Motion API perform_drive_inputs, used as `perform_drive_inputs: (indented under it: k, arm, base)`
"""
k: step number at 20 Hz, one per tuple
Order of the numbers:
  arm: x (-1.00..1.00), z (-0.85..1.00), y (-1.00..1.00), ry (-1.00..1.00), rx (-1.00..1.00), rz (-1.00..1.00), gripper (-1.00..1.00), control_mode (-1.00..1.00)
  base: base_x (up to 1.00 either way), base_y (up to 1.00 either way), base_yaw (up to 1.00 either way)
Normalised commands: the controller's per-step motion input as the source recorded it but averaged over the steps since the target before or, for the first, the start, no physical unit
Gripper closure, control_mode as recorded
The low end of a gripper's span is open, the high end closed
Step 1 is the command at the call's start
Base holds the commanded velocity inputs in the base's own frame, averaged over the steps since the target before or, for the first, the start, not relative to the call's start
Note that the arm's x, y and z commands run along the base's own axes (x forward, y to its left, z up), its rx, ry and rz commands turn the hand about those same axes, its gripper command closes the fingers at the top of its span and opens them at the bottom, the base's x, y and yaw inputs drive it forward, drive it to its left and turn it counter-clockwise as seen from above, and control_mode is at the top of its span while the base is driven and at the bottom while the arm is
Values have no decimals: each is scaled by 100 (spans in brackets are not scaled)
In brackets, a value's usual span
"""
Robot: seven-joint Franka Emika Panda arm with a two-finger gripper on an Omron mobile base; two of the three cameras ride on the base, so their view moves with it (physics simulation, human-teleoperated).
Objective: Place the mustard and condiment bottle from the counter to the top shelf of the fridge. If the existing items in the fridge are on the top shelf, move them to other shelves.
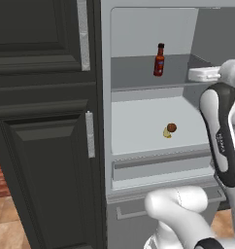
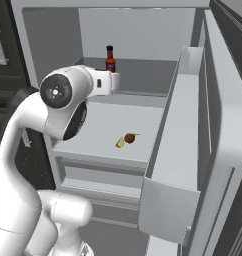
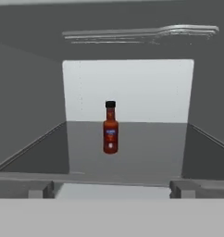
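The condiment bottle [image 1: 159, 60] [image 2: 110, 59] [image 3: 110, 127], dark red with a black cap, stands upright on the top shelf [image 1: 134, 73] [image 2: 143, 82] [image 3: 151, 148] of the open fridge [image 1: 106, 121]. My gripper [image 1: 192, 74] [image 2: 116, 81] [image 3: 112, 189] hovers at the shelf's front edge, open and empty, well short of the bottle. One shelf lower, on the wider white shelf [image 1: 139, 126], the existing items lie together: a brown round item [image 1: 172, 127] [image 2: 129, 138] and a yellow piece [image 1: 166, 133] [image 2: 120, 143]. The mustard and the counter are out of view.
A dark panelled cabinet [image 1: 41, 146] with silver handles stands left of the fridge. The fridge door [image 2: 218, 125] hangs open on the right, with a door bin [image 2: 173, 150] jutting beside the shelves. A drawer [image 1: 158, 168] sits under the white shelf.
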Motion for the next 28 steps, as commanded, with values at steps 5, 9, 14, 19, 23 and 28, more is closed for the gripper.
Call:
perform_drive_inputs:
  k: [5,9,14,19,23,28]
  arm:
    - [-100,-22,0,5,0,0,-100,-100]
    - [-100,-13,1,19,0,0,-100,-100]
    - [-100,0,4,43,0,-3,-100,-100]
    - [-74,-18,39,59,0,-6,-100,-100]
    - [-13,-68,44,30,0,0,-100,-100]
    - [1,-12,0,-6,0,0,-100,-100]
  base:
    - [0,0,0]
    - [0,0,0]
    - [0,0,0]
    - [0,0,0]
    - [0,0,0]
    - [0,0,0]
